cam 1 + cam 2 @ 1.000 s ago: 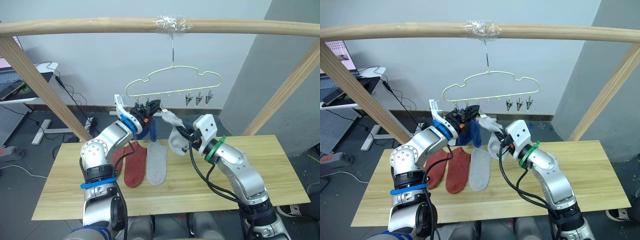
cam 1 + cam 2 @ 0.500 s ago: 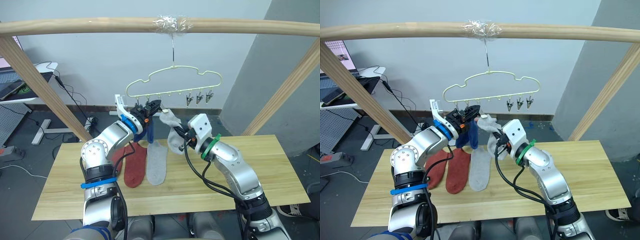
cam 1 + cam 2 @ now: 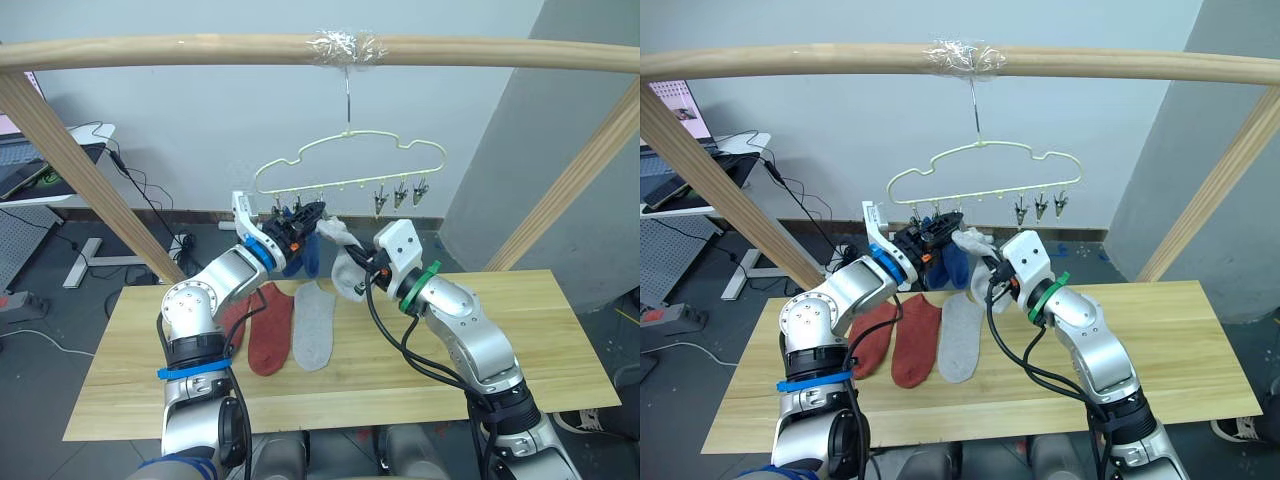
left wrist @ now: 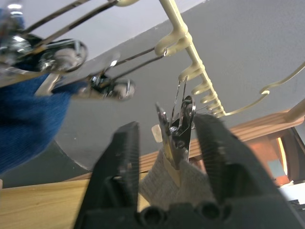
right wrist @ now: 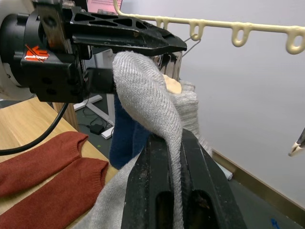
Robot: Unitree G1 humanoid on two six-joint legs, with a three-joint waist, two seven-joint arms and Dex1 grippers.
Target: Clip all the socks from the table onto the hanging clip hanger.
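Progress: my right tool [image 5: 167, 143], clamped on the grey sock [image 5: 152, 90], has carried its cuff up into the clip [image 4: 177, 125] that my left tool [image 4: 164, 143] brackets, fingers apart. Hanger [image 3: 350, 160] hangs at twelve o'clock; three socks [image 3: 290, 325] remain on the surface [image 3: 540, 330].

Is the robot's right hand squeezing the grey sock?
Touching. In the right wrist view the right gripper has its jaws closed on the grey sock, with the knit fabric pinched between them.

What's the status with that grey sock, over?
Right gripper shut on grey sock, cuff at the clip. Left gripper open around that clip. Blue socks hung; three socks on table. Nothing blocking.
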